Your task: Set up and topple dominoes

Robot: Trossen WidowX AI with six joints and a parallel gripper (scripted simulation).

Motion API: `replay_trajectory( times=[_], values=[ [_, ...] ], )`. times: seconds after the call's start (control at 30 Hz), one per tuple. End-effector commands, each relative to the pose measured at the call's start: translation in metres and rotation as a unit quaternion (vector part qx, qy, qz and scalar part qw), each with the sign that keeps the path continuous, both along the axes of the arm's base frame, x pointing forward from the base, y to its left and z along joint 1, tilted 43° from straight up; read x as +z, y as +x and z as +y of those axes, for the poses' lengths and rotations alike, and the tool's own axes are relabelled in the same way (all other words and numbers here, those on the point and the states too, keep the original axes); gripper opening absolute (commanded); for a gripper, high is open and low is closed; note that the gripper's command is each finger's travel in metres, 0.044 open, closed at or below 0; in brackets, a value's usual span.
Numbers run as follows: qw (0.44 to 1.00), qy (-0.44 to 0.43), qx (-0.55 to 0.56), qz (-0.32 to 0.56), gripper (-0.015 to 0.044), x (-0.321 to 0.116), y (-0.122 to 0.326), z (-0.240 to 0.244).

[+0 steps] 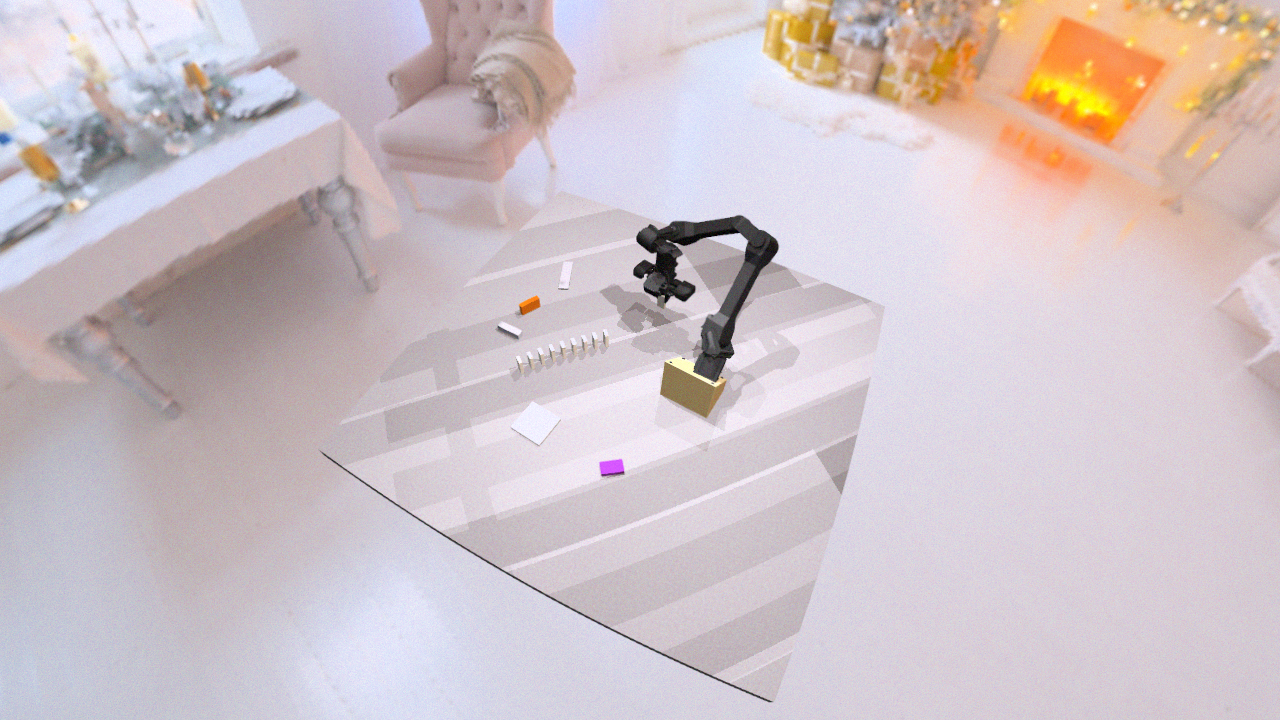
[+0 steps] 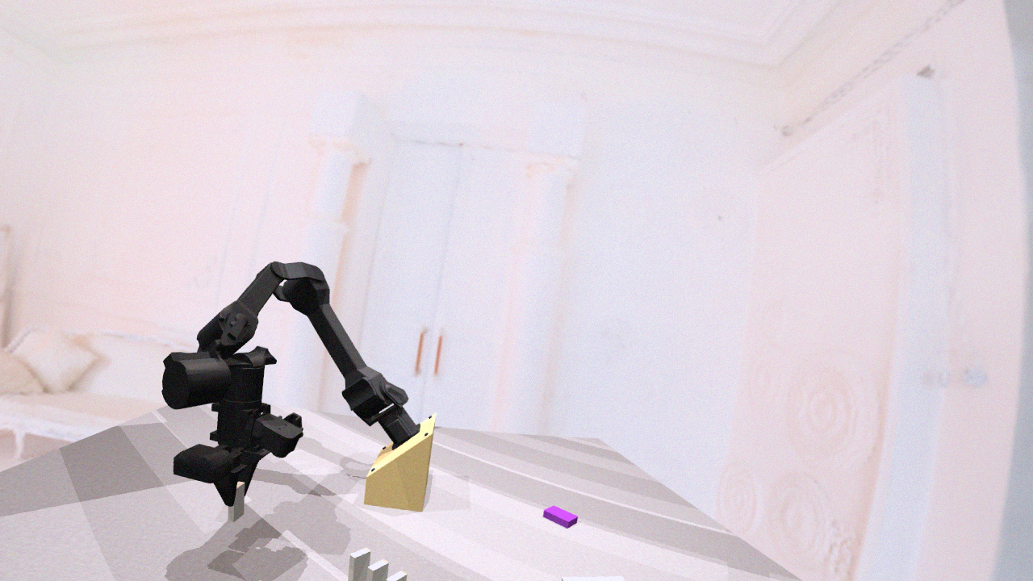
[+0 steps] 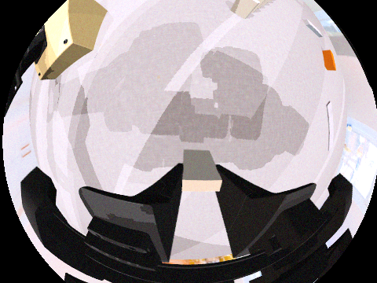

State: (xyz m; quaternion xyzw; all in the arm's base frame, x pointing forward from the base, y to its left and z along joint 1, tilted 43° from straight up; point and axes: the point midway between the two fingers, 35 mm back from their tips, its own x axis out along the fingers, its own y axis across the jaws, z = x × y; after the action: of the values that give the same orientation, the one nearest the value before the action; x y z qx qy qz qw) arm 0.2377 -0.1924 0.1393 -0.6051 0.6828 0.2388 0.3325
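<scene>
My gripper [image 1: 662, 296] [image 2: 236, 491] [image 3: 198, 169] is shut on a pale domino [image 1: 661, 302] [image 2: 236, 505] [image 3: 201, 185]. It holds the domino upright by its sides, a little above the table, behind and to the right of the row in the top view. The row of several cream dominoes [image 1: 563, 350] [image 2: 358, 563] [image 3: 247, 8] stands upright at even spacing, apart from the gripper. A light grey-white block [image 1: 509, 330] [image 3: 313, 28] lies flat beyond the row's left part. Whether it is a domino, I cannot tell.
An orange block [image 1: 529, 305] [image 3: 329, 60] and a thin white strip [image 1: 565, 274] [image 3: 330, 126] lie behind the row. A white square plate [image 1: 536, 423] and a purple block [image 1: 612, 467] [image 2: 559, 516] lie in front. The arm stands on a tan base [image 1: 689, 388] [image 2: 399, 480] [image 3: 75, 27].
</scene>
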Motion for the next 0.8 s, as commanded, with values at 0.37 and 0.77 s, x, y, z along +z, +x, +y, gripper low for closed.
replay_trajectory(
  times=[0.37,0.77],
  values=[
    [1.000,-0.009,-0.002,-0.010,0.0107,0.083,0.001,0.070],
    [0.982,-0.002,-0.135,-0.131,0.0107,0.004,0.057,0.154]
  ],
)
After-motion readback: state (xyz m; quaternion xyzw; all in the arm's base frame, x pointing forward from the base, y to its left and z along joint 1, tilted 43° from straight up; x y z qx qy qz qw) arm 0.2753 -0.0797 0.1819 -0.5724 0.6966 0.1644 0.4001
